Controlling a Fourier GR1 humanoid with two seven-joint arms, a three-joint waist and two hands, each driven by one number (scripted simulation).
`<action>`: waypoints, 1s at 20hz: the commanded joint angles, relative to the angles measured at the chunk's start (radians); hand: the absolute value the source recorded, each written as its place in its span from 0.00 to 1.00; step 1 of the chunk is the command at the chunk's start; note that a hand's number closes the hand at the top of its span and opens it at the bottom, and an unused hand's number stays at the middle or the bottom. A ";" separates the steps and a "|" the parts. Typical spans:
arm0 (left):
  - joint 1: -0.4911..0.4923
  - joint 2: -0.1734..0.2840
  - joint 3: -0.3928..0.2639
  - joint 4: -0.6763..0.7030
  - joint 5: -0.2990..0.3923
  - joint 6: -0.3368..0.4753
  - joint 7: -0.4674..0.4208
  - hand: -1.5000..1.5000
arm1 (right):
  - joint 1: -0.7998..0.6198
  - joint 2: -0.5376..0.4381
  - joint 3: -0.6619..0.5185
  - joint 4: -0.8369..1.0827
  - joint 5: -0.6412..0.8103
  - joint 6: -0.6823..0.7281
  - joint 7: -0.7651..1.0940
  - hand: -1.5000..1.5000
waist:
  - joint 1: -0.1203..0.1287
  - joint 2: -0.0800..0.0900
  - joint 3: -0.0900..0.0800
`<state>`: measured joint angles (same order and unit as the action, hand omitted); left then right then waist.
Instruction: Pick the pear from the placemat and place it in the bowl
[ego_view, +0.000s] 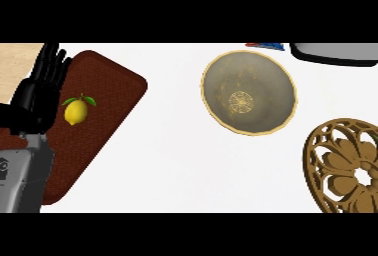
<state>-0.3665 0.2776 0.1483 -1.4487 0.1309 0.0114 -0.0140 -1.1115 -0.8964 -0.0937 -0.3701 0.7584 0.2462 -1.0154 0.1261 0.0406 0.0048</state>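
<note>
Fruit (75, 112), yellow with green leaves, lies on the brown placemat (103, 100) at the left, just beside the left hand (40, 85), whose fingers are straight and hold nothing. Well to the right, the bowl (249, 92) sits on the white counter (177, 165), near a carved wooden trivet (343, 167).

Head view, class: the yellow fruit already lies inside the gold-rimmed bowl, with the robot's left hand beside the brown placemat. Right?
Not quite. The head view shows the yellow fruit on the brown placemat, not in the gold-rimmed bowl. The left hand is indeed there.
</note>
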 joint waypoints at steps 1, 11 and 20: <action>0.004 0.004 0.005 -0.003 0.007 -0.005 0.011 0.50 | -0.057 0.021 -0.004 0.049 -0.055 0.252 -0.174 1.00 | -0.012 -0.010 -0.001; -0.001 0.004 0.007 0.008 -0.013 0.015 0.003 0.50 | -0.237 0.134 0.092 0.063 -0.088 0.409 -0.047 1.00 | -0.037 -0.018 -0.005; 0.049 0.013 0.037 -0.005 0.004 0.013 0.001 0.50 | -0.286 0.304 0.216 0.039 -0.076 0.431 0.024 1.00 | -0.076 -0.034 -0.006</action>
<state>-0.3334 0.2940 0.1745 -1.4501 0.1272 0.0228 -0.0046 -1.3727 -0.6585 0.0785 -0.3344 0.6745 0.4621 -0.8877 0.0636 0.0119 -0.0005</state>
